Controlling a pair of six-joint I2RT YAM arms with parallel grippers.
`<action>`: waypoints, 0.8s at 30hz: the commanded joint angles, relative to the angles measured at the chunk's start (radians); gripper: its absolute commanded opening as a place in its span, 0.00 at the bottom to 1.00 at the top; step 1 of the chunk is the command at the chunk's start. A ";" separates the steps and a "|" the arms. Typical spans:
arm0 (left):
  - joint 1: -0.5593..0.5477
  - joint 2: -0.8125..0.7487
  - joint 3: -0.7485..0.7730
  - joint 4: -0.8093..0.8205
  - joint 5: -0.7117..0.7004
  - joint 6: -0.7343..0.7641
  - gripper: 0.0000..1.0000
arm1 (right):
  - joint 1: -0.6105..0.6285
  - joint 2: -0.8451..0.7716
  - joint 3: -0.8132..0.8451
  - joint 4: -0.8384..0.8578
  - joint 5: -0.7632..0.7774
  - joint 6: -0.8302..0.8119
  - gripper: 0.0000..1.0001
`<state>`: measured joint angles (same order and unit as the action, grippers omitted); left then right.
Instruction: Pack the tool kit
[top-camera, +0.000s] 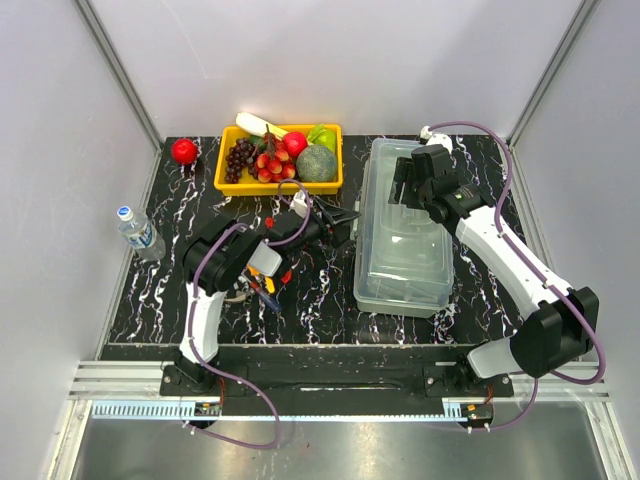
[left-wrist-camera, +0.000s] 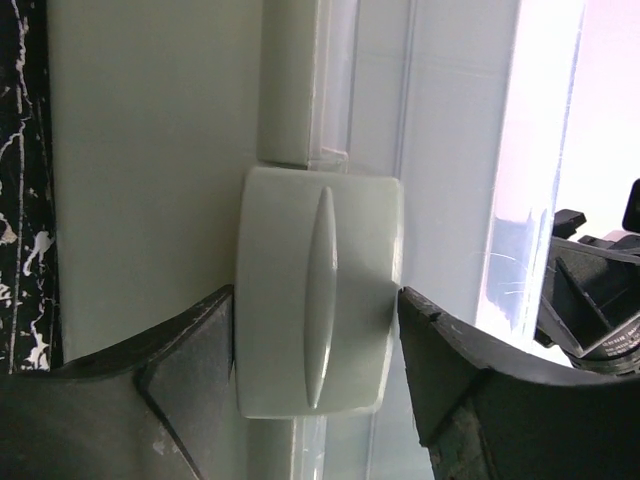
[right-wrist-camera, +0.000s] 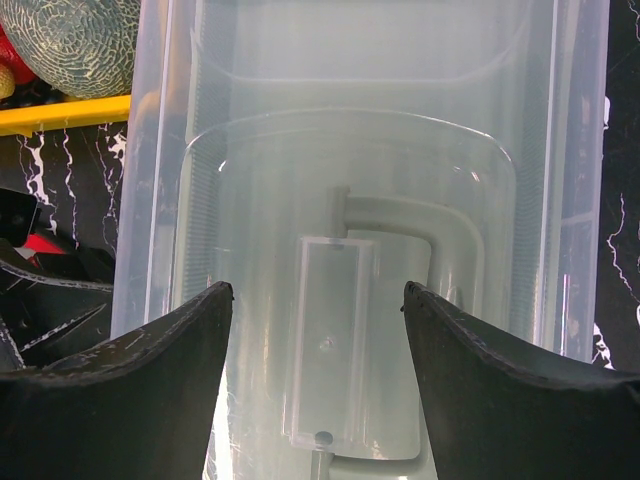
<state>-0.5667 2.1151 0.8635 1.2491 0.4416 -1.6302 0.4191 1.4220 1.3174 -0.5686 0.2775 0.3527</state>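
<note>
Over toolbox lid (top-camera: 400, 255): R arm (top-camera: 500, 242) outstretched

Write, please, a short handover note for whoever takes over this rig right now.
Left claw: fingers flank the side latch of the tool kit box, tight against it; a firm grip cannot be confirmed.
Right claw: open above the box's clear lid, holding nothing.
Things: the box sits on the right half of the table, lid down. Small coloured items, probably hand tools, lie on the table left of the box.
Done: nothing visibly packed.
Left: probably work the latch, load those tools, close up.
</note>
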 joint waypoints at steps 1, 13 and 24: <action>0.002 -0.098 0.012 0.417 0.009 -0.023 0.67 | 0.001 0.029 -0.058 -0.200 0.014 0.023 0.76; 0.027 -0.130 -0.142 0.359 -0.081 0.056 0.93 | 0.000 0.025 -0.063 -0.200 0.019 0.025 0.76; 0.054 -0.259 -0.172 0.098 -0.087 0.231 0.93 | 0.000 0.017 -0.072 -0.198 0.028 0.029 0.76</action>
<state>-0.5095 1.9156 0.6510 1.2598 0.3550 -1.4914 0.4202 1.4120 1.3064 -0.5617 0.2798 0.3630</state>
